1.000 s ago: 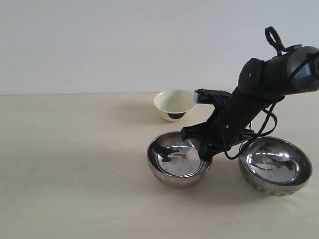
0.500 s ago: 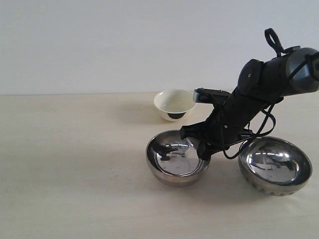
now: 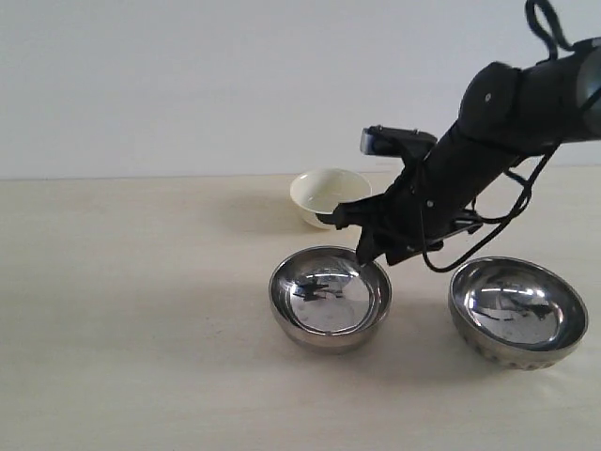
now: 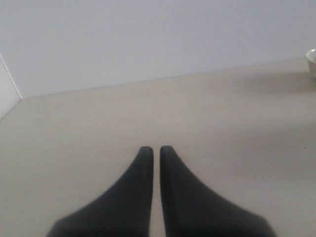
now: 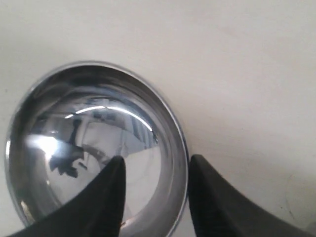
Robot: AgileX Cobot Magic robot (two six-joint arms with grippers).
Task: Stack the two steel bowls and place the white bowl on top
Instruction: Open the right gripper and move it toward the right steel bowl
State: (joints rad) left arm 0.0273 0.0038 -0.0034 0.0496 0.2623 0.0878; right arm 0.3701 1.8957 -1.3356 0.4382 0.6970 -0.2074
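Observation:
Two steel bowls stand upright and apart on the table, one in the middle [image 3: 329, 299] and one at the right [image 3: 518, 312]. Behind the middle one sits the white bowl [image 3: 329, 194], just showing at the left wrist view's edge [image 4: 312, 59]. My right gripper [image 3: 362, 246] hangs open just above the middle steel bowl's right rim. In the right wrist view its jaws [image 5: 157, 160] straddle that rim [image 5: 183, 148] without holding it. My left gripper [image 4: 156, 148] is shut on nothing above bare table and does not show in the exterior view.
The pale tabletop [image 3: 131, 310] stretches wide to the left of the bowls. A plain wall [image 3: 188, 85] rises behind the table's back edge. The right arm's cable [image 3: 488, 235] loops above the gap between the two steel bowls.
My right gripper has opened, let go of the middle steel bowl's rim and risen above it. That bowl has ended slightly further left. The other two bowls have not moved.

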